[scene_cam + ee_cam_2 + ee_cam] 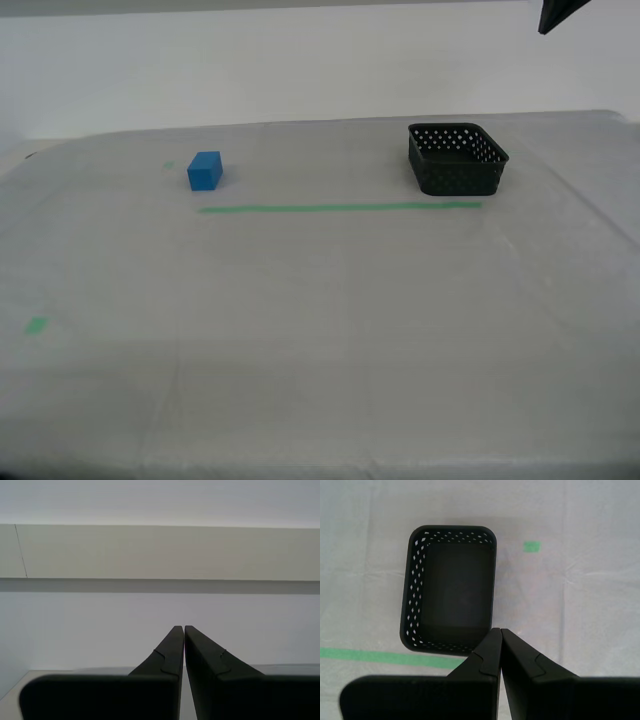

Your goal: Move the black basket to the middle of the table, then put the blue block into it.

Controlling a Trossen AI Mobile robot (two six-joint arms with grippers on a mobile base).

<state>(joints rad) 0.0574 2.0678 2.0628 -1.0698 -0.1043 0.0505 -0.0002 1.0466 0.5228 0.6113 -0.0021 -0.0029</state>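
- The blue block (205, 171) is a small bright blue cube with plain faces, sitting on the table (320, 330) toward the exterior view's left, just behind the left end of the green tape line (340, 208).
- A small green tape mark (36, 325) lies nearer the camera at the exterior view's left, well apart from the block.
- The black basket (457, 158) sits toward the exterior view's right, just behind the right end of the tape line; it is black plastic with low walls pierced by rows of round holes, and nothing lies in it.
- The block and the basket are well apart, each near one end of the line.
- A dark arm part (560, 14) shows only at the exterior view's upper right corner; which arm it is cannot be told.
- My first gripper (500, 630) looks down from above the basket (451, 587), its jaws closed on nothing; this view shows the bare basket floor and another green mark (532, 546) near the basket.
- My second gripper (183, 628) is also closed and holds nothing, facing a pale wall; its view shows neither block nor basket.
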